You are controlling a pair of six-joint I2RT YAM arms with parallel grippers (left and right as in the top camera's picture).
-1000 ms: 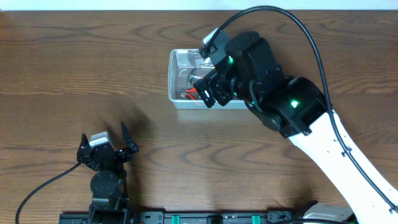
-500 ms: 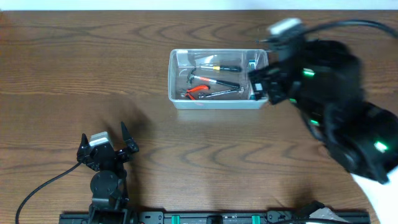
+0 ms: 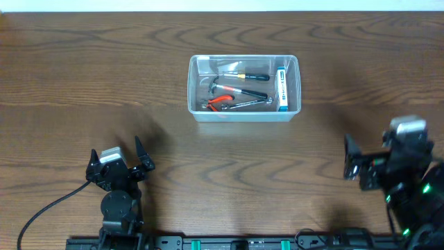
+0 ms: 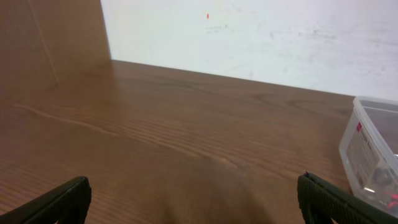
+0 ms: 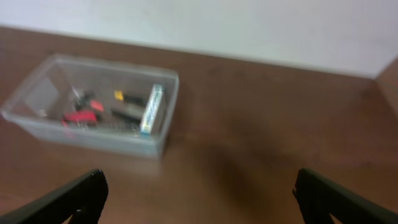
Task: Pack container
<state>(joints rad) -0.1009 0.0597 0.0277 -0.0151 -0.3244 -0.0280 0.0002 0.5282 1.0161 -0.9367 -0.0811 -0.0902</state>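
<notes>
Clear container (image 3: 243, 117) well apart from left gripper (image 4: 193, 198) and right gripper (image 5: 199, 186), both splayed wide at the table (image 3: 69, 83) edge

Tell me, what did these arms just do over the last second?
The right arm pulled away from above the container toward the table's near right side; its pincer is open and empty. A blue-and-white box now shows at the container's right end. Container, tools and left arm stayed put.

Left hand (image 4: 193, 190), right hand (image 5: 199, 186): splayed.
</notes>
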